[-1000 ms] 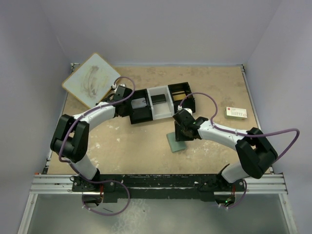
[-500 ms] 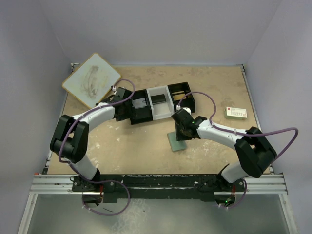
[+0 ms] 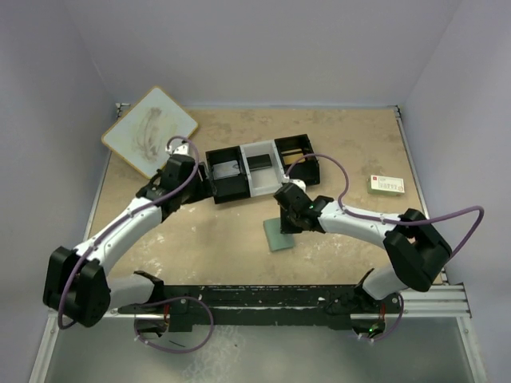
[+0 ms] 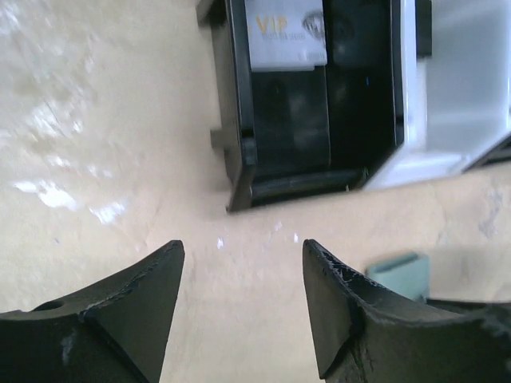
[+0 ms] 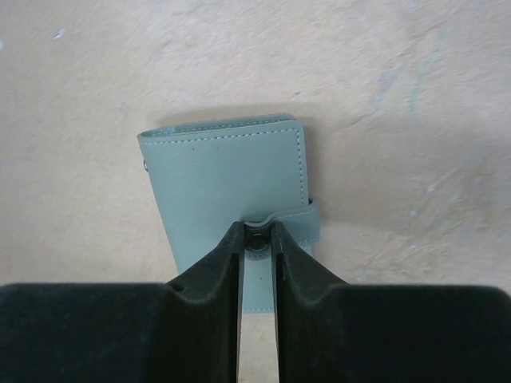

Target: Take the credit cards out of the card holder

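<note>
The card holder (image 5: 227, 171) lies folded shut on the table, a grey-green wallet, also seen in the top view (image 3: 276, 237). My right gripper (image 5: 257, 235) reaches over its near edge, jaws pinched on the clasp tab (image 5: 299, 219) at the snap; from above the right gripper (image 3: 287, 219) covers the wallet's far end. A pale credit card (image 4: 285, 36) printed "VIP" rests in the left black compartment of the tray (image 4: 239, 152). My left gripper (image 4: 243, 255) hovers open over bare table just short of that tray, holding nothing; the top view shows the left gripper (image 3: 196, 179) left of the tray.
The black-and-white three-compartment tray (image 3: 289, 147) sits mid-table with a dark item in its white middle section. A pale board (image 3: 150, 131) leans at the back left. A white box with red and green print (image 3: 386, 185) lies at the right. Walls enclose the table.
My left gripper opened and drew back from the tray, leaving the pale card inside. My right gripper narrowed onto the clasp tab, and the card holder shifted slightly left.
</note>
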Controlling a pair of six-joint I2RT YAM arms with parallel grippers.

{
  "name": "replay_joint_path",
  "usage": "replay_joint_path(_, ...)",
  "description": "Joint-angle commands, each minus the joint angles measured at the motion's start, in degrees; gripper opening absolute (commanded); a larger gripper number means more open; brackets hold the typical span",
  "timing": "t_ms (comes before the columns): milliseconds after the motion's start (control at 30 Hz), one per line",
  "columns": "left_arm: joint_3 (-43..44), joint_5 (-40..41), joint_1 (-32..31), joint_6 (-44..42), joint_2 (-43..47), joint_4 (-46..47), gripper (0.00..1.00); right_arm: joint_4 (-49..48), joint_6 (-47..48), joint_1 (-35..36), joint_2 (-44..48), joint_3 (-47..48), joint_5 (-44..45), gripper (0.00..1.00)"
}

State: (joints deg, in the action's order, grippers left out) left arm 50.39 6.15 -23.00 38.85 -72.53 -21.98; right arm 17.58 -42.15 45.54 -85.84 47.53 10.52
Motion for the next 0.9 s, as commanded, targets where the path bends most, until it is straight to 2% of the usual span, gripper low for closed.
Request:
replay_joint_path(0,-7.6,-5.0,-4.1,3.7,6.8,4.8,0.58,-2.5,-5.2,3.3,-0.1,-1.4,-3.7,0.07)
replay_joint_path(200,-15.0,-1.2,-13.9,10.3,12.8,8.1,0.58,-11.0,-10.0,7.3,0.4,-3.1,-8.6,0.02)
replay_joint_path(400,-20.3,2.9,-22.2,16.4,15.1,11.6,0.58,-19.6,-14.5,9.1,0.6,-6.3,-13.1,0.02)
replay_joint_path(533,-23.0,3.8,-25.9,19.9,13.1,15.2,0.58,-23.7,-16.2,9.1,0.9,-7.7,-14.5,0.01)
replay_joint_path(733,-27.9,4.3,-30.7,25.0,8.1,25.7,0.58,-30.0,-18.9,9.1,2.1,-11.6,-16.7,0.01)
replay_joint_path(867,-30.0,4.9,-31.3,27.3,4.8,29.5,0.54,-31.2,-19.3,9.1,2.0,-12.5,-18.9,0.01)
